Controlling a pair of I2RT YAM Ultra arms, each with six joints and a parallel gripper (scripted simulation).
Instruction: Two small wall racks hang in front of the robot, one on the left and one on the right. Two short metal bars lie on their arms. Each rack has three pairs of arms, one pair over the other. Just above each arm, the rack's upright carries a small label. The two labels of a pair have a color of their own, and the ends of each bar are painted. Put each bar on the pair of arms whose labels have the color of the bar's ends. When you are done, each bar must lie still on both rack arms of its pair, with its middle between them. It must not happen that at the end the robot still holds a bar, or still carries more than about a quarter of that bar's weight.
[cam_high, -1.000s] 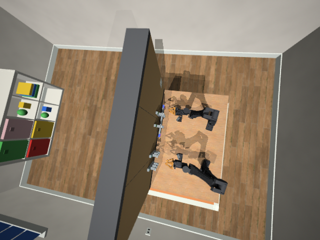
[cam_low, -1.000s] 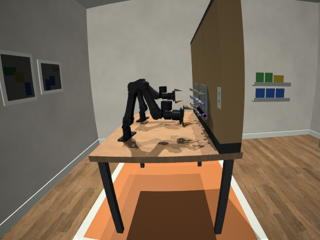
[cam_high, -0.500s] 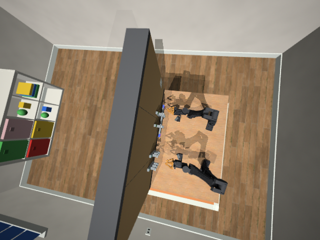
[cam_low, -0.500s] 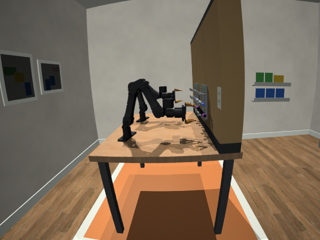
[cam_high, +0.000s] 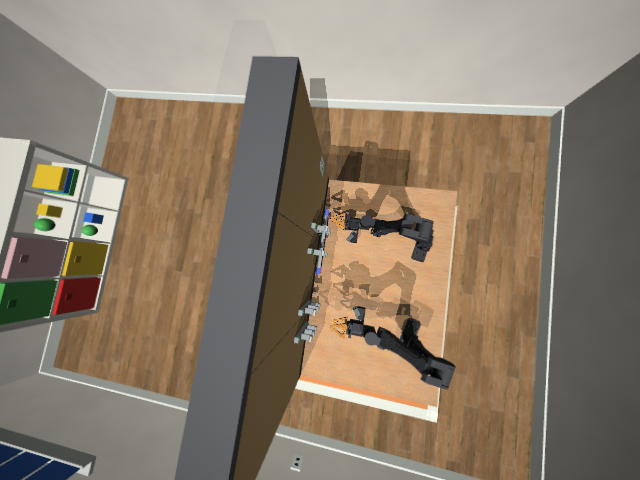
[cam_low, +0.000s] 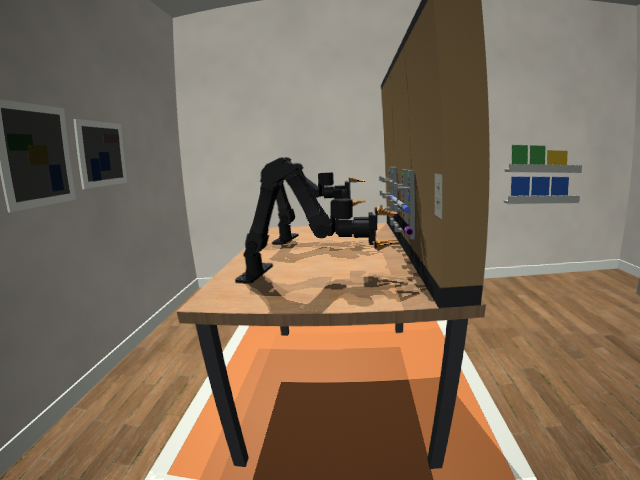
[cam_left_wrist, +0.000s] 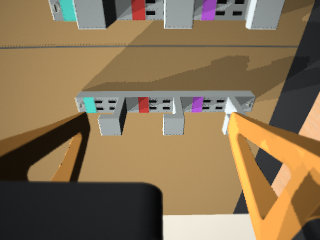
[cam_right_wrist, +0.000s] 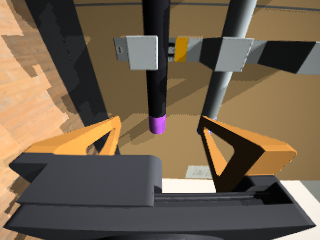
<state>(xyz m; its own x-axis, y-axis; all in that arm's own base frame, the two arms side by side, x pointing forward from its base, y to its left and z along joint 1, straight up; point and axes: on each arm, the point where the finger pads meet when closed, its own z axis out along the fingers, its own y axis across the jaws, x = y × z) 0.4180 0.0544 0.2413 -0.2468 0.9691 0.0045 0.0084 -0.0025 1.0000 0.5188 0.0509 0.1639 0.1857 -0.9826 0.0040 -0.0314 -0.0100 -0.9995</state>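
Open room separates the left gripper (cam_high: 331, 327) (cam_low: 364, 191) (cam_left_wrist: 159, 120), spread and released, from the grey metal left rack (cam_high: 309, 308) (cam_left_wrist: 165, 94). The right gripper (cam_high: 333, 221) (cam_low: 397, 227) (cam_right_wrist: 159, 120), also released, has 1 finger on each side of the purple tip.

The black cylindrical metal bar with purple ends (cam_low: 408, 230) (cam_right_wrist: 157, 90) lies on the lowest arms of the grey metal right rack (cam_high: 317, 227) (cam_low: 412, 206) (cam_right_wrist: 120, 50); the silver cylindrical metal bar with blue ends (cam_high: 318, 260) (cam_low: 399, 202) (cam_right_wrist: 222, 90) lies above it. Both run lengthwise along the wall. The left wrist view shows purple labels; the top view hides the black bar.

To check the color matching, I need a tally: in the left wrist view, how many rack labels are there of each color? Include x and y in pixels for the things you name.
Turquoise labels (cam_left_wrist: 89, 105): 2
Red labels (cam_left_wrist: 144, 104): 2
Purple labels (cam_left_wrist: 197, 104): 2
Total: 6
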